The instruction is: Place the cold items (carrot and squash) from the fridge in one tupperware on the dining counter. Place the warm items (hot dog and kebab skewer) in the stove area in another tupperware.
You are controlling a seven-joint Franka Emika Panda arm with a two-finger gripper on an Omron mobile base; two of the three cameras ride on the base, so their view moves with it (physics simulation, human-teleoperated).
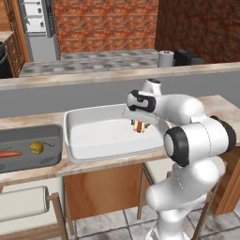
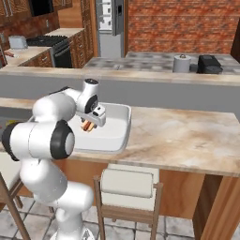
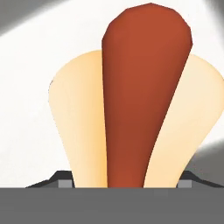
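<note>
A hot dog, a red-brown sausage in a pale bun, hangs upright between my fingertips. My gripper is shut on it, low inside the white tupperware on the dining counter. From the right I see the hot dog just under the hand, above the floor of the white tupperware. To the left, a grey tupperware holds the carrot and the yellow squash. The kebab skewer is on the far counter by the stove.
A paper towel roll and a dark appliance stand on the back counter. Beneath the dining counter are a chair and a stool. The fridge and the stove lie far behind.
</note>
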